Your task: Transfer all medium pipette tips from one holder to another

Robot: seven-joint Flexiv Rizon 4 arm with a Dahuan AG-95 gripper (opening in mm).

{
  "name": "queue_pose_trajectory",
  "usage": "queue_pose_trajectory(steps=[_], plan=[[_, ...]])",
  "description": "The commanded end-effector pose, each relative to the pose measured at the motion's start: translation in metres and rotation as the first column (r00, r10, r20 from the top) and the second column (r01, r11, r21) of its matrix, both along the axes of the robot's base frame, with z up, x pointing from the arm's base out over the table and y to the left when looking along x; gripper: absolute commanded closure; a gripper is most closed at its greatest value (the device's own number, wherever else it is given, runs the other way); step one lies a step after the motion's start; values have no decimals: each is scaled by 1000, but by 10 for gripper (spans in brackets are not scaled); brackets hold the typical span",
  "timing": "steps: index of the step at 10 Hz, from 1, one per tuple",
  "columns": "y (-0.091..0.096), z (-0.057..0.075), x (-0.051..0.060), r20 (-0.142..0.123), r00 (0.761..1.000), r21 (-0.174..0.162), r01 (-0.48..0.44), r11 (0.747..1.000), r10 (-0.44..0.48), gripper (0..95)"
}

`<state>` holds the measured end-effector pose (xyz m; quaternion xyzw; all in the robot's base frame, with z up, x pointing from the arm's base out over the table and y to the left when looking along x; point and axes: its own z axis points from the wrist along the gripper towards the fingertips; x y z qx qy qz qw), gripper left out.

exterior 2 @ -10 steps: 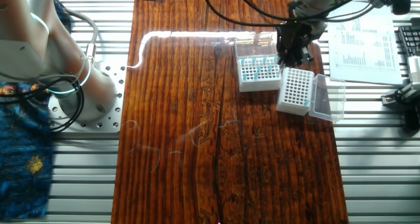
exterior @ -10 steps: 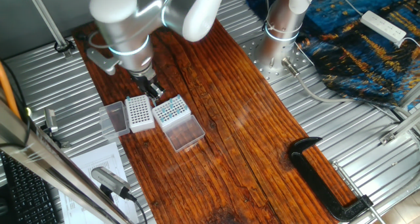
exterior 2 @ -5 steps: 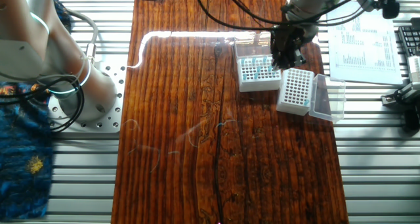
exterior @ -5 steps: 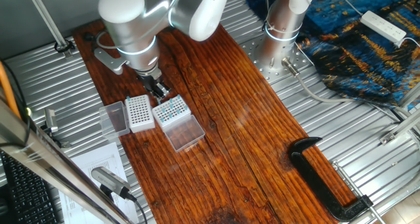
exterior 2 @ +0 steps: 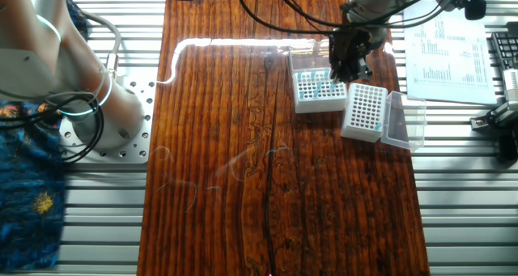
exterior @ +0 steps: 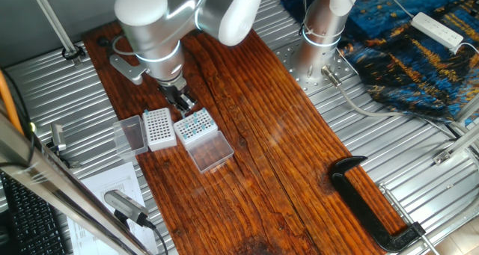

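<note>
Upper right of the other fixed view: the white-sided rack (exterior 2: 363, 112) holds one teal tip, and the other teal tips (exterior 2: 318, 85) sit in the clear-sided rack (exterior 2: 319, 91) beside it. The gripper (exterior 2: 341, 72) hovers over them; can't tell its opening, or whether it's picking or placing a tip. Either way, next it needs careful lining up.

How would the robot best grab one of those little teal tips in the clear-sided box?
Probably by its top end, coming straight down from above. The tips stand upright in the grid holes of the clear-sided box, spread out, with their tops sticking up. The gripper hangs right over them.
</note>
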<state>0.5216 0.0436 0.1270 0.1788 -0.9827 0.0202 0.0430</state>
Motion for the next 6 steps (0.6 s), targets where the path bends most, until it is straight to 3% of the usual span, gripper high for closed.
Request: queue_pose_trajectory(steps=[1, 6], plan=[[1, -2, 0, 0, 1000, -3, -3, 1000, 3, 950], [1, -1, -1, 0, 1000, -7, -6, 1000, 6, 950]])
